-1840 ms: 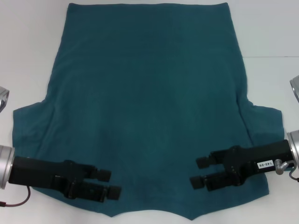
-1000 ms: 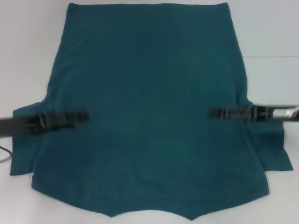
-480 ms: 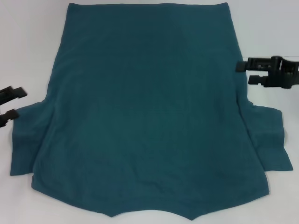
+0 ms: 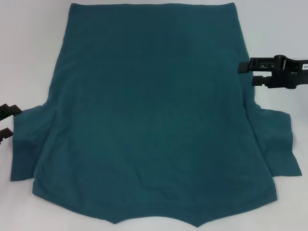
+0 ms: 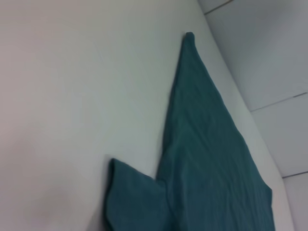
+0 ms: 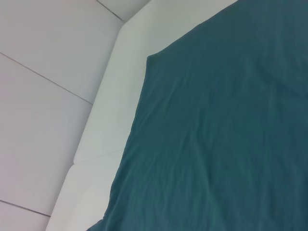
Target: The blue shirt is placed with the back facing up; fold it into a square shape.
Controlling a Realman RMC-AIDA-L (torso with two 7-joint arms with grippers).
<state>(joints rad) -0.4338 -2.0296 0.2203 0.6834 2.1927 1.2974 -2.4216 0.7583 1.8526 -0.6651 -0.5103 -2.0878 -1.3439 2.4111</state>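
The blue shirt (image 4: 151, 115) lies flat, back up, on the white table (image 4: 29, 48), unfolded. Both grippers have pulled off its near part: the left gripper (image 4: 6, 121), spread, beside the left sleeve; the right gripper (image 4: 250, 73), spread, at the shirt's right edge, likely preparing side folds.

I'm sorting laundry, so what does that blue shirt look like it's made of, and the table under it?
The blue shirt looks like soft matte knit, probably cotton: it lies limp with fine wrinkles. The table looks like smooth, hard white laminate, though its material is uncertain.

Overhead head view; oblique wrist views
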